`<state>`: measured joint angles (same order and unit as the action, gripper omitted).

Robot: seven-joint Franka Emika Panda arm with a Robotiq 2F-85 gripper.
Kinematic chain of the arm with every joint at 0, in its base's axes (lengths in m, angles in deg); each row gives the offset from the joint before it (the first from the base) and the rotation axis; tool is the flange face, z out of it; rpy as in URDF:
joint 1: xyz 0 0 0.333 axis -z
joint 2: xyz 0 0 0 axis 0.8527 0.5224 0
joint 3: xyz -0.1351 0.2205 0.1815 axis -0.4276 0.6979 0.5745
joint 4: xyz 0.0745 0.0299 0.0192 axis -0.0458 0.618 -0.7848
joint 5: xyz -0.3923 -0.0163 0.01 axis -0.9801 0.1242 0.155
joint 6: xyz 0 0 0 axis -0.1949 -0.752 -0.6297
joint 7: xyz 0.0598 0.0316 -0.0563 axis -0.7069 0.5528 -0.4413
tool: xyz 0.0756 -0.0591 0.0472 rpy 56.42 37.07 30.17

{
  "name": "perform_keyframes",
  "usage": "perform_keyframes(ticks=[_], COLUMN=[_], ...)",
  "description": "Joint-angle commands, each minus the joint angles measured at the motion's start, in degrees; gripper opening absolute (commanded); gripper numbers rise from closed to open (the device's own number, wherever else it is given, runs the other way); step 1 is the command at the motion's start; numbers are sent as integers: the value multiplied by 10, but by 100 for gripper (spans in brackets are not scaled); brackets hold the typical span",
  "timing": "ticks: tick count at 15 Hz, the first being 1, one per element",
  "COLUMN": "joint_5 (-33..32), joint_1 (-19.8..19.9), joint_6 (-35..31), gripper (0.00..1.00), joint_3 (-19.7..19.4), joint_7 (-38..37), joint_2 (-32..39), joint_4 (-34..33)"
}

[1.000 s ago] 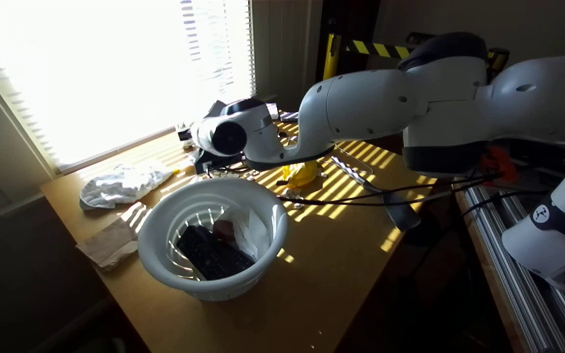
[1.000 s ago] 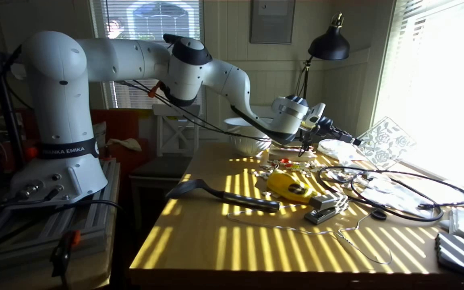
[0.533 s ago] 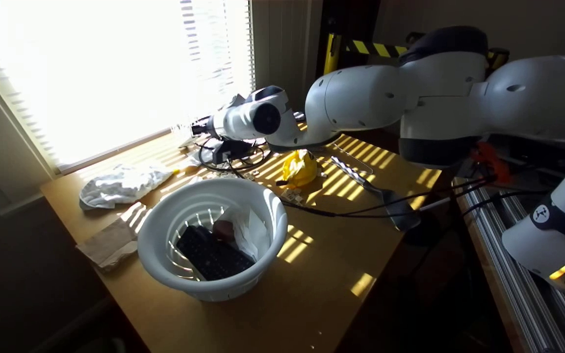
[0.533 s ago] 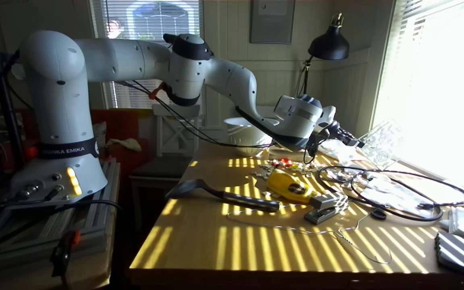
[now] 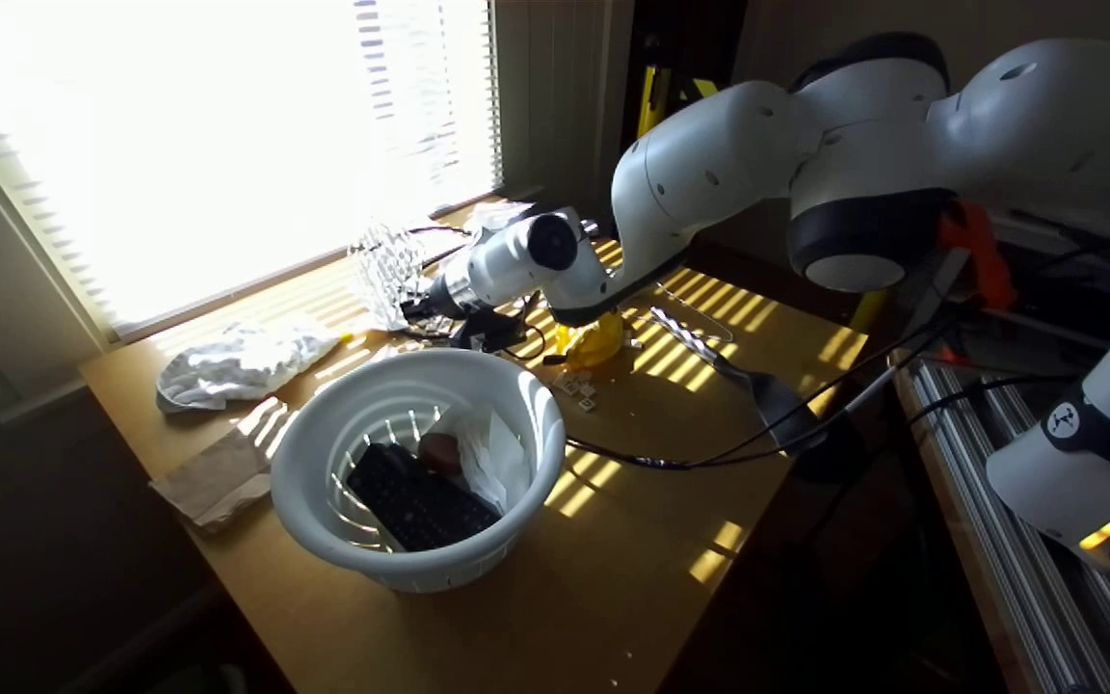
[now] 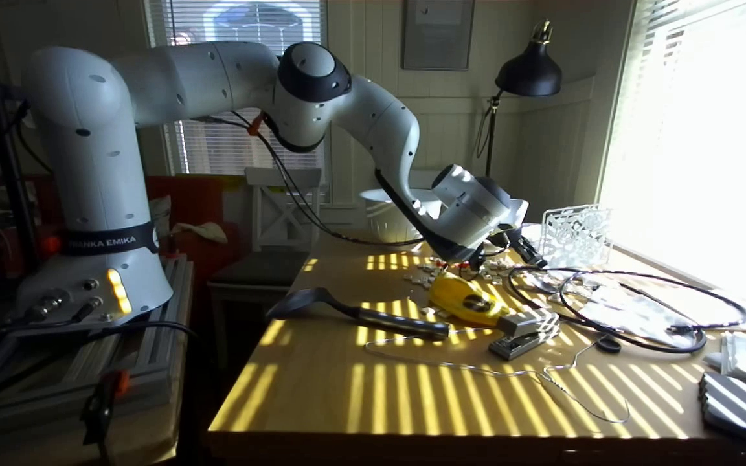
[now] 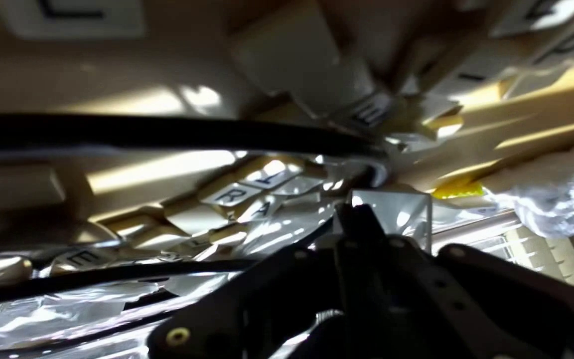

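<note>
You are working over the wooden table (image 6: pixel 295 404), whose side edge faces the robot base (image 6: pixel 101 288) across a dark gap. The bright window (image 6: pixel 710 136) walls off its far side. Your arm (image 6: pixel 373 123) crosses the gap and bends low over the tabletop. The white basin (image 5: pixel 425 574) stands toward 1 end, near an edge, with a black object (image 5: pixel 420 501) lying inside. Loops of black cable (image 6: pixel 661 352) spread beside your gripper (image 7: pixel 360 215), crowding that side. The white lattice holder (image 6: pixel 577 234) is upright at the fingertips, near the window; you cannot tell whether its base touches the table. Your jaws are drawn together with almost no gap, pinching the holder by a lower corner. In an exterior view, the long-handled utensil (image 6: pixel 405 323) and the grey stapler (image 6: pixel 528 322) lie apart from the holder, with sun-striped wood reaching from them to the near edge.

For writing, you can read FRANKA EMIKA on the black band (image 6: pixel 107 241) around the robot base. In the wrist view, the letter tiles (image 7: pixel 232 194) near the fingertips show R, A, E and P; others are blurred or partly cut off.
</note>
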<state>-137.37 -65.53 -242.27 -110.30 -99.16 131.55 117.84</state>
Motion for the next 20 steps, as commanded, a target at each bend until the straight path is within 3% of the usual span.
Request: perform_keyframes(ticks=[1,2,8,13,14,15,20], joint_5=[9,-42,-42,-37,25,-11,51], joint_1=[53,58,69,109,108,138,227], joint_6=[30,51,102,168,175,204,313], gripper=[1,1,1,1,1,1,1], joint_3=[136,130,169,259,266,317,488], joint_7=[155,101,165,286,356,365,564], joint_2=[-57,-59,-107,-141,-141,-145,-94], joint_4=[64,46,64,65,68,55,-17])
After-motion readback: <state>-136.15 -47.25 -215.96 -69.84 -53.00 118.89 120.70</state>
